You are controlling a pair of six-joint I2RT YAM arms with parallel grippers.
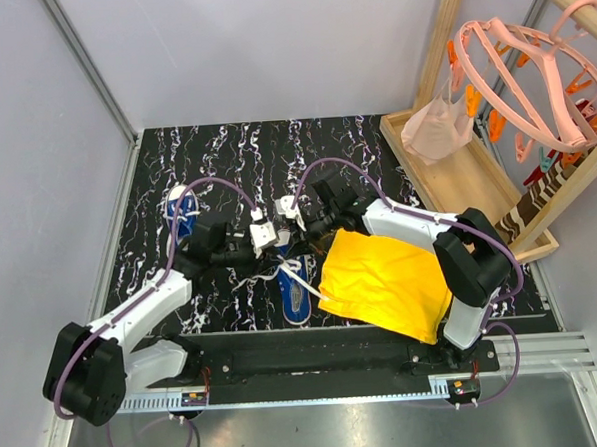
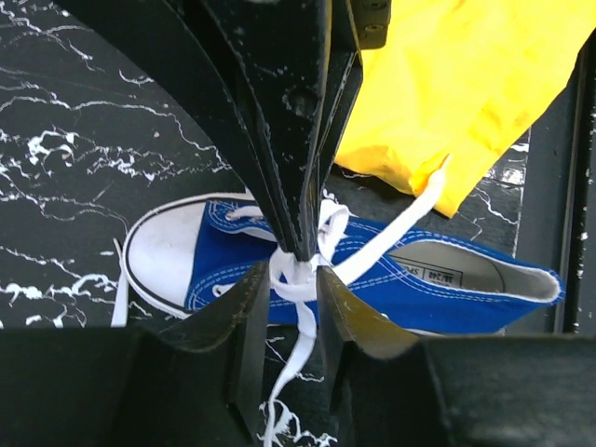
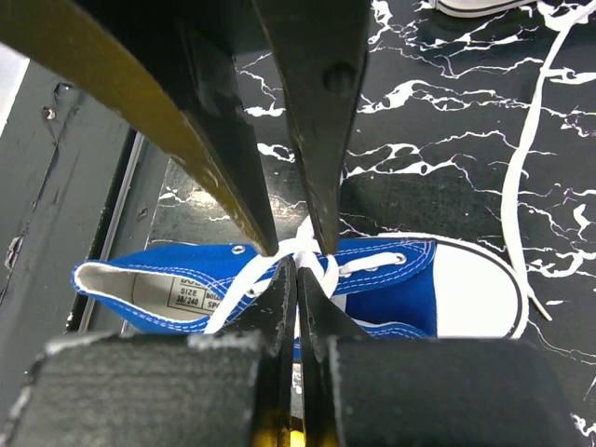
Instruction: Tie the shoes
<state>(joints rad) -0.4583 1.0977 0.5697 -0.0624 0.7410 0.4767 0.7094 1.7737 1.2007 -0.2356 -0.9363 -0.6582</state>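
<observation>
One blue sneaker (image 1: 295, 292) lies near the front edge, its white toe cap pointing away from the bases. It shows in the left wrist view (image 2: 223, 256) and the right wrist view (image 3: 382, 284). My right gripper (image 1: 297, 240) (image 3: 299, 268) is shut on the white lace at the knot over the shoe's tongue. My left gripper (image 1: 276, 249) (image 2: 296, 291) is open, its fingers (image 2: 251, 307) straddling a lace strand (image 2: 300, 345) that hangs off the knot. The two grippers meet tip to tip over the shoe. The second sneaker (image 1: 181, 212) lies at the back left.
A yellow cloth (image 1: 387, 279) (image 2: 466, 84) lies right of the shoe, under part of my right arm. A loose lace (image 3: 526, 158) trails across the mat. A wooden tray (image 1: 476, 174) and a rack with a pink hanger (image 1: 531, 81) stand at the right. The base rail (image 1: 316, 358) runs along the front.
</observation>
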